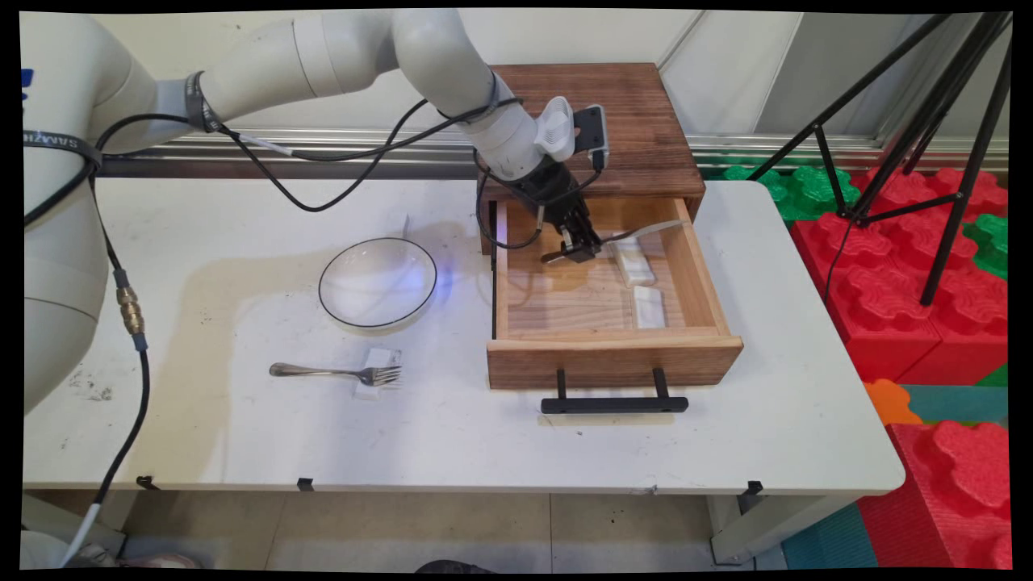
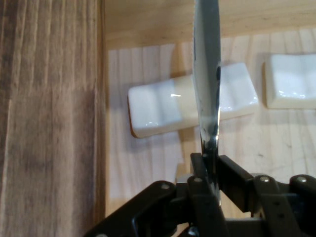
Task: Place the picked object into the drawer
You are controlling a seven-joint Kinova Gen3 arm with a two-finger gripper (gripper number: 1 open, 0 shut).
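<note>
My gripper (image 1: 579, 246) hangs inside the open wooden drawer (image 1: 613, 363) and is shut on a silver knife (image 1: 646, 231). The knife lies roughly level, with its blade reaching toward the drawer's right wall. In the hand view the knife (image 2: 206, 74) rises from the gripper (image 2: 210, 173) and crosses above a white cutlery rest (image 2: 158, 111) on the drawer floor. A second white rest (image 2: 291, 81) lies beside it. In the main view both show: the nearer rest (image 1: 633, 262) just right of the gripper, the other rest (image 1: 648, 305) closer to the drawer front.
A dark wooden cabinet (image 1: 613, 121) holds the drawer, whose black handle (image 1: 613, 403) juts toward the table's near edge. A glass bowl (image 1: 378, 282) stands left of the drawer. A fork (image 1: 335, 372) lies with its tines on a small white rest (image 1: 378, 373). A tripod (image 1: 928, 121) and foam blocks (image 1: 928, 266) stand right.
</note>
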